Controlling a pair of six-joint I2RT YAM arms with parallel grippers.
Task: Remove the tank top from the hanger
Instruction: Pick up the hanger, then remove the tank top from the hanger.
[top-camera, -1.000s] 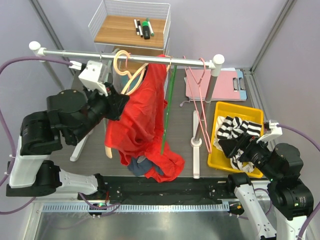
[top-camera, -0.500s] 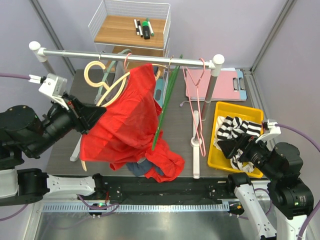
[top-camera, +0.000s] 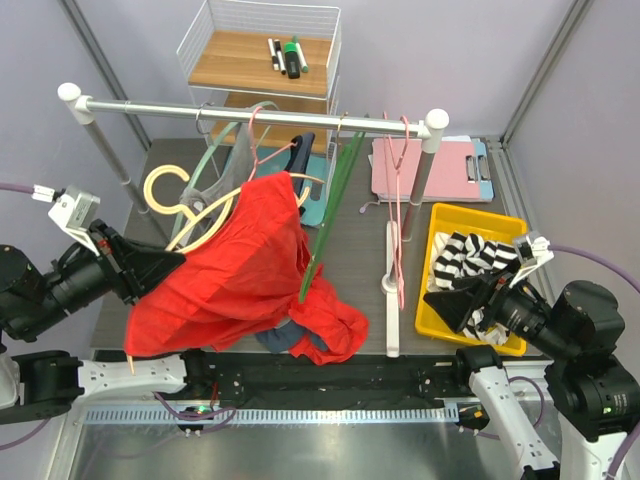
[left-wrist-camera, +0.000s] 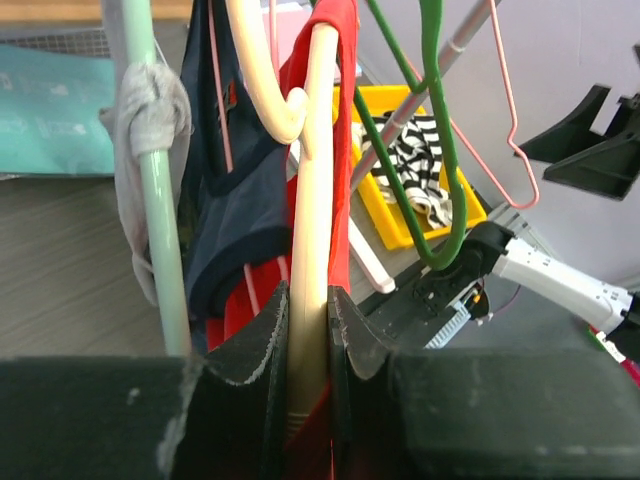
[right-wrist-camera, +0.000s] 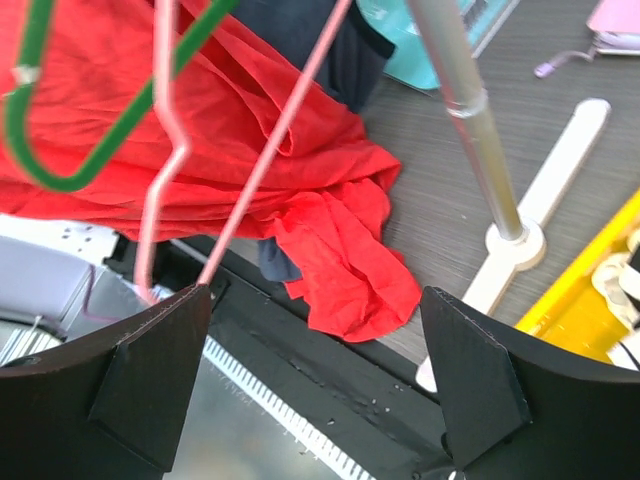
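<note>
- The left arm (top-camera: 45, 290) sits low at the left edge of the table, reaching rightwards.
- Its left gripper (left-wrist-camera: 308, 335) is clamped tight on a cream hanger (left-wrist-camera: 311, 150).
- The right arm (top-camera: 585, 330) is folded near its base, pointing left.
- Its right gripper (right-wrist-camera: 310, 370) is spread wide, gripping nothing.

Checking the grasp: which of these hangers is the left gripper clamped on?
The cream plastic hanger carrying the red tank top: the left gripper pinches its arm. The thin green hanger and thin pink hanger hang ungripped.

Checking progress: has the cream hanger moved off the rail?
Yes. The cream hanger has swung left and down the view, off the fixed rail.
</note>
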